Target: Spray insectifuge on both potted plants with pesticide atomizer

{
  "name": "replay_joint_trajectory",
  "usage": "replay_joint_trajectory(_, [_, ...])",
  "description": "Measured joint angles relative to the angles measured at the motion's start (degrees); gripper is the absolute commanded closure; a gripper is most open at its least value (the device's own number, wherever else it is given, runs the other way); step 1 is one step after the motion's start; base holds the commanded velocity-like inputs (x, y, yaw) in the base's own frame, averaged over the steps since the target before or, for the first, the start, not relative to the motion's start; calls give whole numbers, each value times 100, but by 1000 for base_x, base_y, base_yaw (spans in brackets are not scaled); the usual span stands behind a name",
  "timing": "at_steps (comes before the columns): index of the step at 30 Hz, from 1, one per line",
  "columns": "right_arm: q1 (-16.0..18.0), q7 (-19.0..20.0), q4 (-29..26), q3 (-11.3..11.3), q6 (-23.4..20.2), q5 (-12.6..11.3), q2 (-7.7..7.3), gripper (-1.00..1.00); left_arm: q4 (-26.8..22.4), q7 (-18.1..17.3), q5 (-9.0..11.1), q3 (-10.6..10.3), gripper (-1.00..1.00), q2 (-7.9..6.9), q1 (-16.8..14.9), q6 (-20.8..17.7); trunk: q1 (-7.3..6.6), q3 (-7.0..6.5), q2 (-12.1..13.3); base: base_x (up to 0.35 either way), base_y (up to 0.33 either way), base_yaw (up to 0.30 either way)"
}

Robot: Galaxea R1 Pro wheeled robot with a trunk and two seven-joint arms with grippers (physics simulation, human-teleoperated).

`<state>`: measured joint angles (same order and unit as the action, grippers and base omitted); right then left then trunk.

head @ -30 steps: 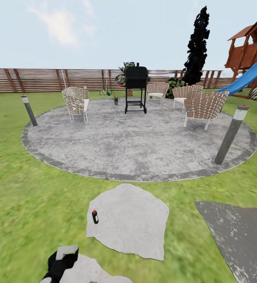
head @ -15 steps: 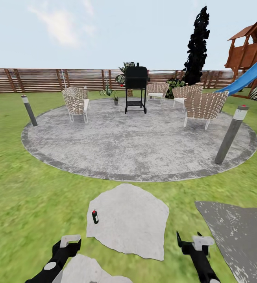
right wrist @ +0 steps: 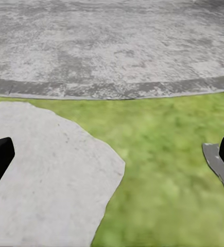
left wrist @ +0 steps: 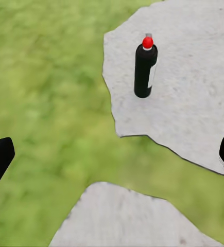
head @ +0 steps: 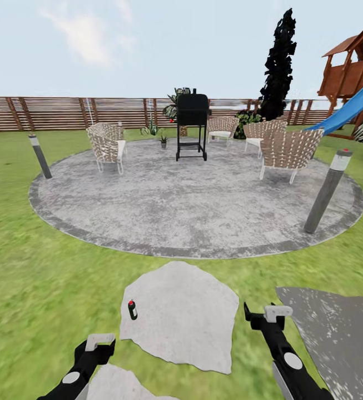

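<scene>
The pesticide atomizer (head: pixel 132 309), a black bottle with a red cap, stands upright near the left edge of a pale stepping stone (head: pixel 187 316). In the left wrist view the atomizer (left wrist: pixel 145 67) is well ahead of the fingers. My left gripper (head: pixel 97 345) is open, short of the bottle and slightly left of it. My right gripper (head: pixel 263 314) is open over the grass at the stone's right edge, holding nothing. One small potted plant (head: pixel 163 140) stands far off on the round patio (head: pixel 192 205), left of the grill.
A black grill (head: pixel 192 125), wicker chairs (head: pixel 108 145) (head: pixel 289 151) and two bollard lights (head: pixel 39 155) (head: pixel 327 190) ring the patio. A wooden fence (head: pixel 64 113) closes the back. A play set with a blue slide (head: pixel 351 105) is at the right. A darker stone (head: pixel 342 333) lies right.
Both arms have come up into the head view. The right gripper has risen and moved forward over the last half second. The atomizer has not moved; the view shifted slightly.
</scene>
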<state>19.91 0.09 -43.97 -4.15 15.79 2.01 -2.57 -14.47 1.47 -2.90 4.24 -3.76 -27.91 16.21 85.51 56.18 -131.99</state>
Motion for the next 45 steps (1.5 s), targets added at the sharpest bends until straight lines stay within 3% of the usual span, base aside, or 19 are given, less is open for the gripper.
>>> replay_joint_trajectory(24, [3,15,178,-1,-5,3,-17,-100,-57,-1,-27,-16,-100,-16,36,28,-1,0,-1,297,-107,-20])
replay_joint_trajectory(45, [5,7,174,10,-4,4,-8,-100,-71,5,-11,-2,-100,-57,34,45,2,0,0,102,49,-50])
